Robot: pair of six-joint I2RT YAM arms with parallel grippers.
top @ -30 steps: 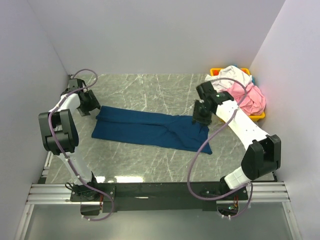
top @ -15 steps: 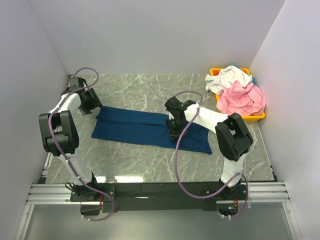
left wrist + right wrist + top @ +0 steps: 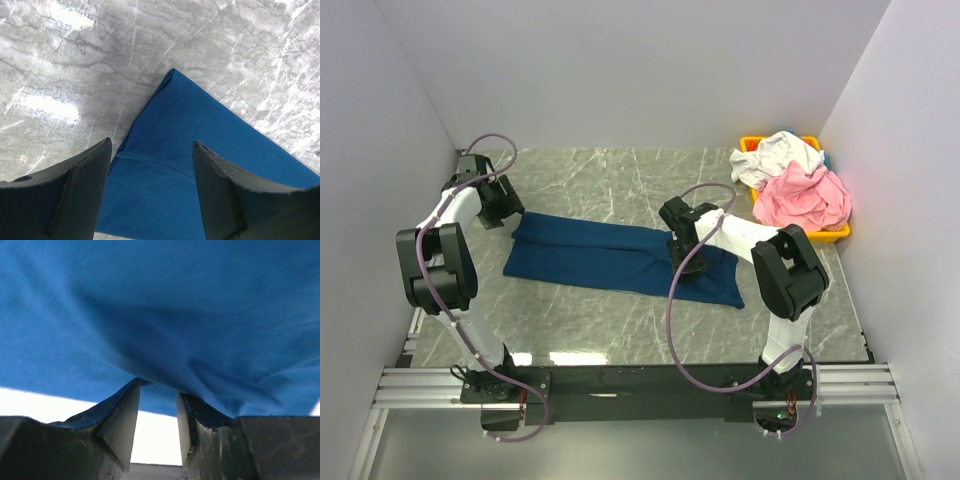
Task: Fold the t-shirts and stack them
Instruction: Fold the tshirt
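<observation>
A dark navy t-shirt [image 3: 590, 255] lies folded into a long strip across the table. My left gripper [image 3: 510, 212] hovers open over the strip's far left corner. In the left wrist view, its fingers [image 3: 75, 180] straddle the navy cloth [image 3: 200, 130] without touching it. My right gripper [image 3: 680, 250] is down on the strip's right part. In the right wrist view, the right gripper [image 3: 157, 390] stands partly open with its tips against the navy cloth [image 3: 175, 305]; nothing lies between the fingers. A pink t-shirt [image 3: 805, 200] and a white t-shirt [image 3: 780, 152] are heaped at the back right.
A yellow bin [image 3: 750, 143] at the back right corner holds the pink and white heap. White walls close in the left, back and right sides. Grey marble table [image 3: 620, 180] shows behind and in front of the strip.
My right arm swung left from the strip's right end near the bin to a spot still on its right part and lowered onto the cloth. The left arm and the shirt stayed put.
</observation>
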